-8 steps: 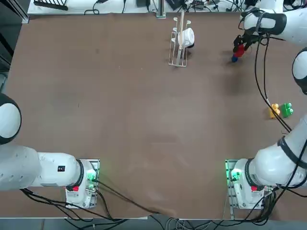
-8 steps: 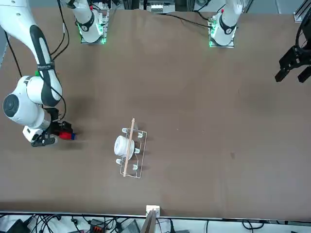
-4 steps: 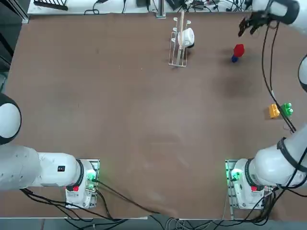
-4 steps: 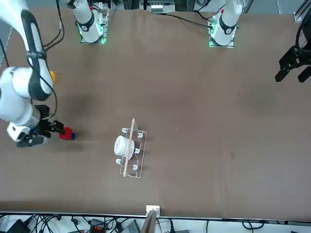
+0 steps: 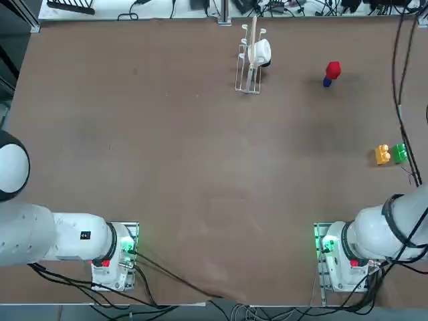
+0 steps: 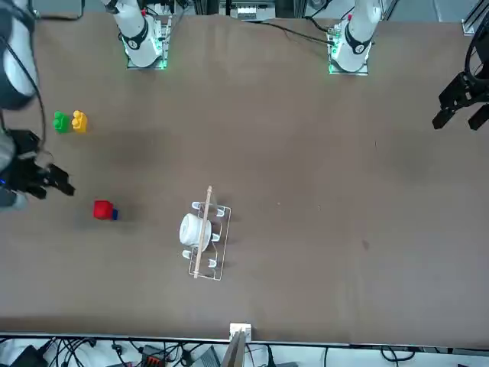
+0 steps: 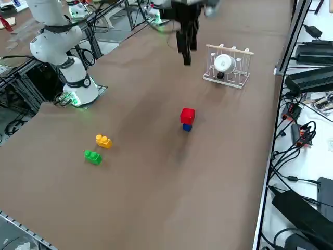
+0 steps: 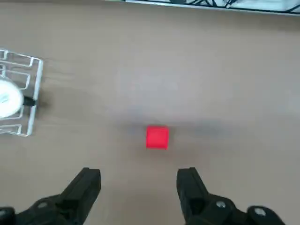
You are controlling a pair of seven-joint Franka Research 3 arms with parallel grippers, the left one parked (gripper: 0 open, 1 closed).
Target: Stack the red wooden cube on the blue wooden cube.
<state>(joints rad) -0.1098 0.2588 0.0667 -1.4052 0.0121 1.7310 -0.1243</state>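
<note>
We've pulled our right gripper (image 8: 138, 187) up & away from the stack since a sec ago, fingers wide, empty; red wooden cube (image 7: 187, 115) sits atop blue wooden cube (image 7: 187, 127) near the rack (image 7: 227, 67) — task looks done

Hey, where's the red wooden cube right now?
The red wooden cube sits on top of the blue wooden cube, in the right side view just in front of the white wire rack.
</note>
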